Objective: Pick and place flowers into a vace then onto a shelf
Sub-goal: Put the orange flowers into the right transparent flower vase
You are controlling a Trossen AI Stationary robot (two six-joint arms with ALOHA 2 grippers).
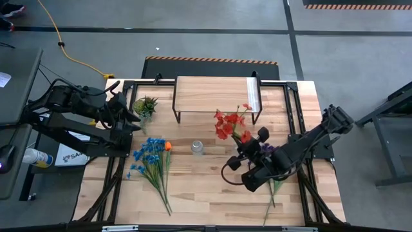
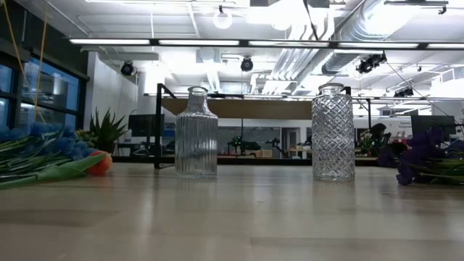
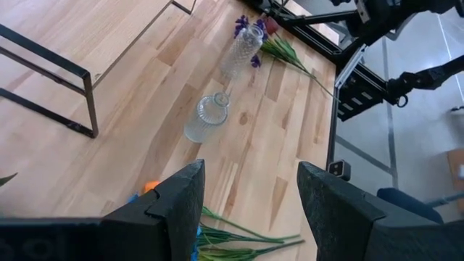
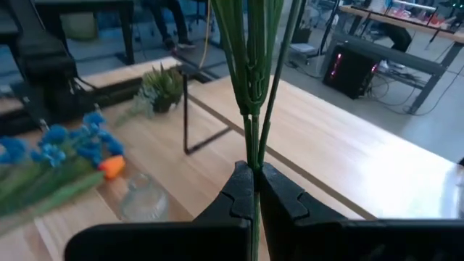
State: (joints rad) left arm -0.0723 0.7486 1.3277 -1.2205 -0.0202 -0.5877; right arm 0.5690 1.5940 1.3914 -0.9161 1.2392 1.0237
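The red flowers [image 1: 230, 124], light and limp, are held up just right of the table's middle; thin stems [image 4: 254, 109] are pinched between the right gripper's [image 4: 256, 190] fingers; the left gripper's [image 3: 250, 199] fingers are kept apart, empty.

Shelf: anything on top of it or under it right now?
Nothing stands on the shelf: its board is bare. The high view cannot see beneath it; the low view shows only open space under the board there, between the two vases.
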